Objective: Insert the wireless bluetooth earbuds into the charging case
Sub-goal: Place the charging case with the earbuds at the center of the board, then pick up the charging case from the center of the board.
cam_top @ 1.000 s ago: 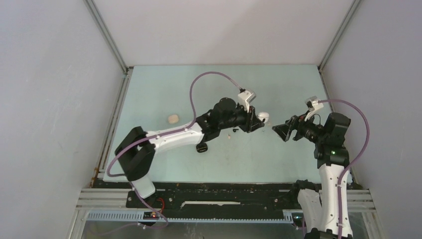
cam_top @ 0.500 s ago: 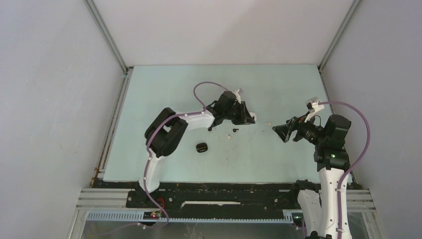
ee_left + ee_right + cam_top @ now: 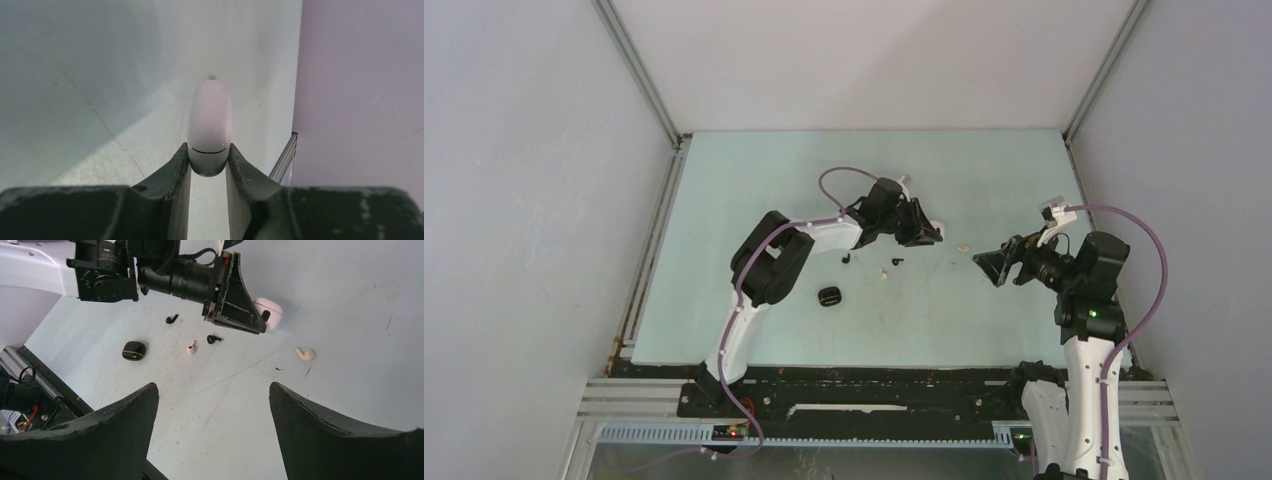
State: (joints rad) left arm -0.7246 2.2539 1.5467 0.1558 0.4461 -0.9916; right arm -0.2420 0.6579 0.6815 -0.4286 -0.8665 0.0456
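A white oval charging case with a thin seam is pinched at its near end by my left gripper, which hovers above mid-table. The right wrist view shows that case at the left fingers' tips. Loose earbuds lie on the mat: two black ones, a beige one and a pale one. The pale one lies between the two grippers. My right gripper hangs open and empty, right of the earbuds.
A small black case sits shut on the pale green mat, nearer the arm bases. Grey walls with metal rails close in the left, far and right sides. A black base rail runs along the near edge.
The left arm has folded its elbow up and in while its gripper keeps the white case near the same spot, nudging slightly right. The right gripper hardly moved.
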